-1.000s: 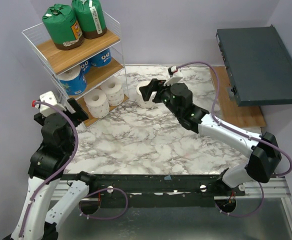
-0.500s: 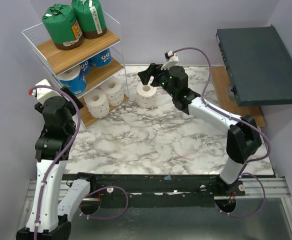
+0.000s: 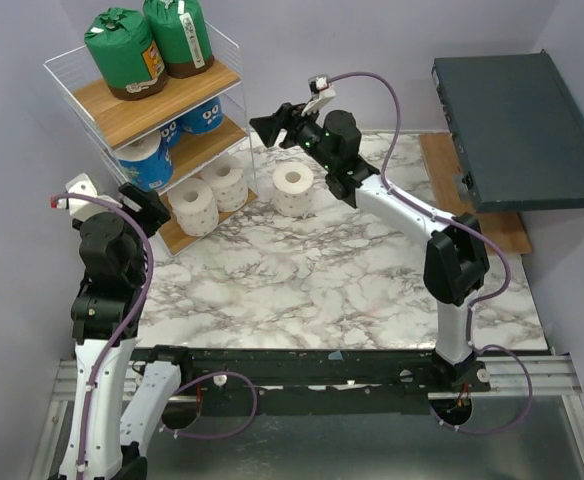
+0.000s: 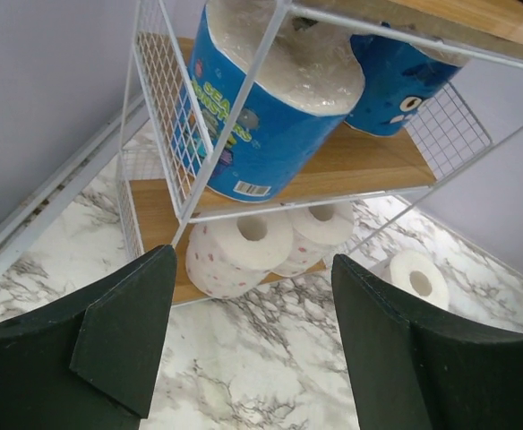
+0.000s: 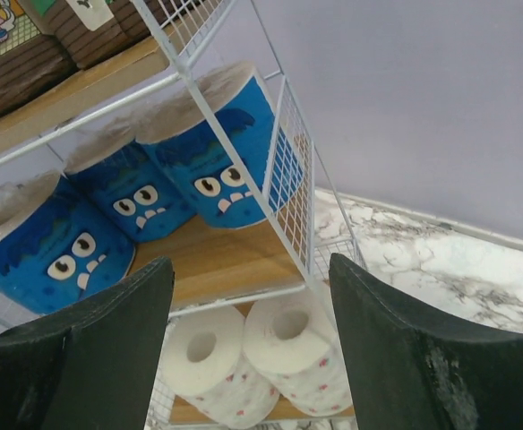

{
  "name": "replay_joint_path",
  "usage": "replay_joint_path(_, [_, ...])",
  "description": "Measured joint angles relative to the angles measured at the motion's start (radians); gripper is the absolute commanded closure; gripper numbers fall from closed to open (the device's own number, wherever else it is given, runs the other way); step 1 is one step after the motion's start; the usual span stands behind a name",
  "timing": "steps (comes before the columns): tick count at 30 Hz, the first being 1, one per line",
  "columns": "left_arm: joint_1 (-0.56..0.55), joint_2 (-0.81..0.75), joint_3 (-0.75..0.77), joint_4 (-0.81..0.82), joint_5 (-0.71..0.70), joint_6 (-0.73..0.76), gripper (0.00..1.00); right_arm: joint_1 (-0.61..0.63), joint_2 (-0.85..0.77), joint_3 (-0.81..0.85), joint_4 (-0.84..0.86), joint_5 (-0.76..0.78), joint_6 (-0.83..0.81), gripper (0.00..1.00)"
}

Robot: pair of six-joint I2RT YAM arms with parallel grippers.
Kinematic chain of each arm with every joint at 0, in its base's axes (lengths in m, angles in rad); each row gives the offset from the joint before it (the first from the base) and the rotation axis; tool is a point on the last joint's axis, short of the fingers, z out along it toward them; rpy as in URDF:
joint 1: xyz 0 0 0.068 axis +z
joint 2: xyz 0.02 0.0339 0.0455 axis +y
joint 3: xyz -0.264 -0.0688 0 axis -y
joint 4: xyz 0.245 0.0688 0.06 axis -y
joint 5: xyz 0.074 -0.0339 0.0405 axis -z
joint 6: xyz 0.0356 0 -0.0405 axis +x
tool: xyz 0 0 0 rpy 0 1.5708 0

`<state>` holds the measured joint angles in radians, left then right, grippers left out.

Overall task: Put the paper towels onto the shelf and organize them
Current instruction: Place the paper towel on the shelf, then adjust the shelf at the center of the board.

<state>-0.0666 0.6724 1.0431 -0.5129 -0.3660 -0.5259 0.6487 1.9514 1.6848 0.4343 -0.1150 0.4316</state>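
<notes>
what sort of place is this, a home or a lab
Probably a robot test bench, not a home: two arms bolted to a rail at a marble-look table, bare purple walls close around, and a small shelf of paper towels.

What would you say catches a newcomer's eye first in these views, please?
The two green-wrapped rolls on the top board of the white wire shelf at the rear left stand out, with blue-printed rolls on the board below. One plain white roll stands alone on the marble table beside the shelf, and the right claw hovers open near it, facing the shelf.
</notes>
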Motion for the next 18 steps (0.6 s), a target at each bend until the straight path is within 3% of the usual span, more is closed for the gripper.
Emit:
replay_joint_path(9, [-0.016, -0.059, -0.131, -0.001, 0.081, -0.051, 0.27, 0.000, 0.109, 0.069, 0.098, -0.036, 0.000, 0.31])
replay_joint_path(18, [-0.060, -0.093, -0.170, -0.003, 0.095, -0.063, 0.27, 0.000, 0.188, 0.183, 0.163, -0.059, 0.008, 0.36])
